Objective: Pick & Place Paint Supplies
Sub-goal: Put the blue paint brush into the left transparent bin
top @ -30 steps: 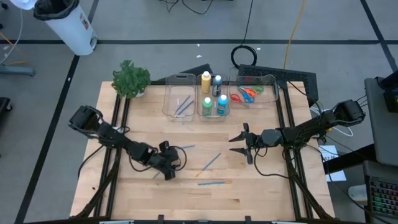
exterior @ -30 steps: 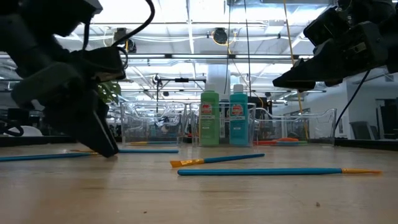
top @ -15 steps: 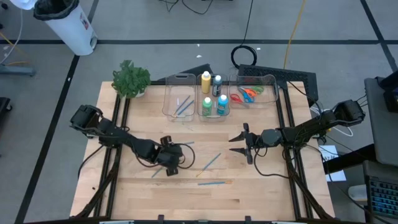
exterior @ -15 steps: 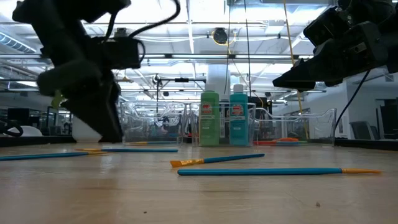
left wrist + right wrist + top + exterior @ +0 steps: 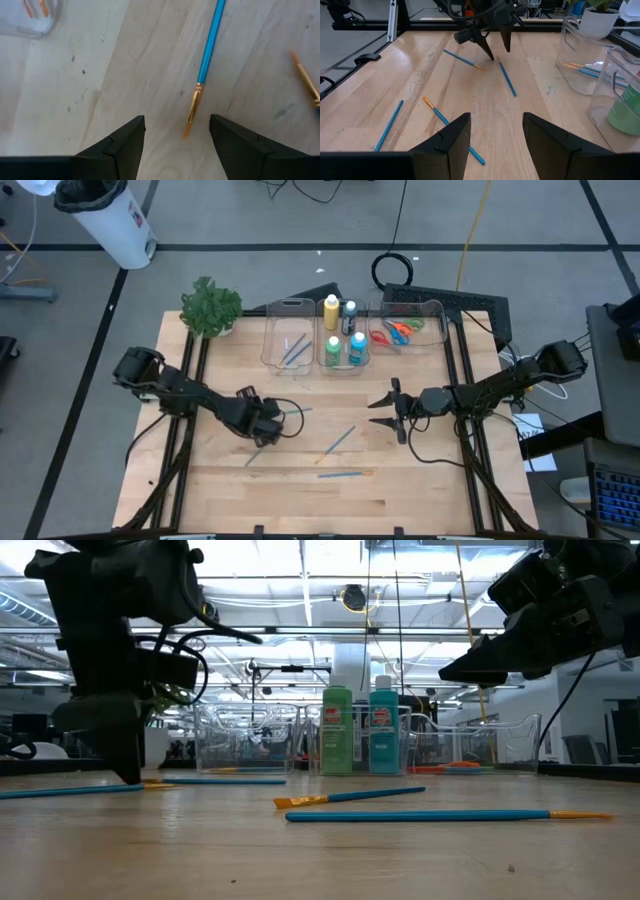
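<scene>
My gripper (image 5: 492, 132) fingers spread over bare table (image 5: 420, 65). Four blue brushes loose on the wood; nearest brush (image 5: 452, 130) just ahead. Left gripper (image 5: 495, 42) across table, tips beside two brushes.

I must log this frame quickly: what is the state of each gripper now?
Left gripper: open, holding nothing, above a paintbrush on the table.
Right gripper: open, holding nothing, above the table.

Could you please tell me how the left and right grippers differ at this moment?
The left gripper points down at a loose paintbrush on the table; the right gripper hangs higher, away from any brush. The left arm is bent, the right stretched out. Both are open and hold nothing.
</scene>
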Controlling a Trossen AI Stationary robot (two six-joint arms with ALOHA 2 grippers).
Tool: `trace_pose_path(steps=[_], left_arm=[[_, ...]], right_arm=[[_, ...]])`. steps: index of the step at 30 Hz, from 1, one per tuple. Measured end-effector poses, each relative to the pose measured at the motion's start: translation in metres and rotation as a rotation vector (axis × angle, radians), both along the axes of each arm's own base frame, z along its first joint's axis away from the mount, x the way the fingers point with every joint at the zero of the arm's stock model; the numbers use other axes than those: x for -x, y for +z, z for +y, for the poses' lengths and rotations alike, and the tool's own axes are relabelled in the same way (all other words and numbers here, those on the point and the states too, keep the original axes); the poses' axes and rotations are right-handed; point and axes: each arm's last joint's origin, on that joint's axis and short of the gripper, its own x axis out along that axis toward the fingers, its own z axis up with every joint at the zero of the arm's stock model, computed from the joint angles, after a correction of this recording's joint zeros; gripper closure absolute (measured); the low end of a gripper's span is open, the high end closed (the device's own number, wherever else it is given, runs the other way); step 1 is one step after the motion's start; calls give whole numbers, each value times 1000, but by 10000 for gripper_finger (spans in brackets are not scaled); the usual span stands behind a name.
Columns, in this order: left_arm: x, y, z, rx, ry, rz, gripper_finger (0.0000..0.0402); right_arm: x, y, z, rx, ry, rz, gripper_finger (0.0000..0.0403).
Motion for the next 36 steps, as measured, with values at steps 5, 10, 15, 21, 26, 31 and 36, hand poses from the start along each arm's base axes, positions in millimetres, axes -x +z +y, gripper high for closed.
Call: trace_pose_path(steps=[5, 10, 15, 21, 26, 31, 36], left_arm=[[5, -10, 3, 7, -12, -18, 167], [5, -12, 3, 23, -1, -33, 167], [5, -12, 3, 36, 3, -22, 168], [7, -12, 10, 81, 33, 36, 169], [3, -12, 20, 133, -35, 62, 194], [-2, -12, 27, 187, -94, 58, 231], [-1, -13, 35, 276, -61, 87, 261]], right_arm=[[0, 0, 0, 0, 0, 0, 232], [0, 0, 0, 0, 0, 2, 232], [0, 0, 0, 1, 0, 2, 232], [0, 0, 0, 0, 0, 2, 232], [0, 0, 0, 0, 0, 2, 232], [0, 0, 0, 0, 0, 2, 232], [0, 0, 0, 0, 0, 2, 232]])
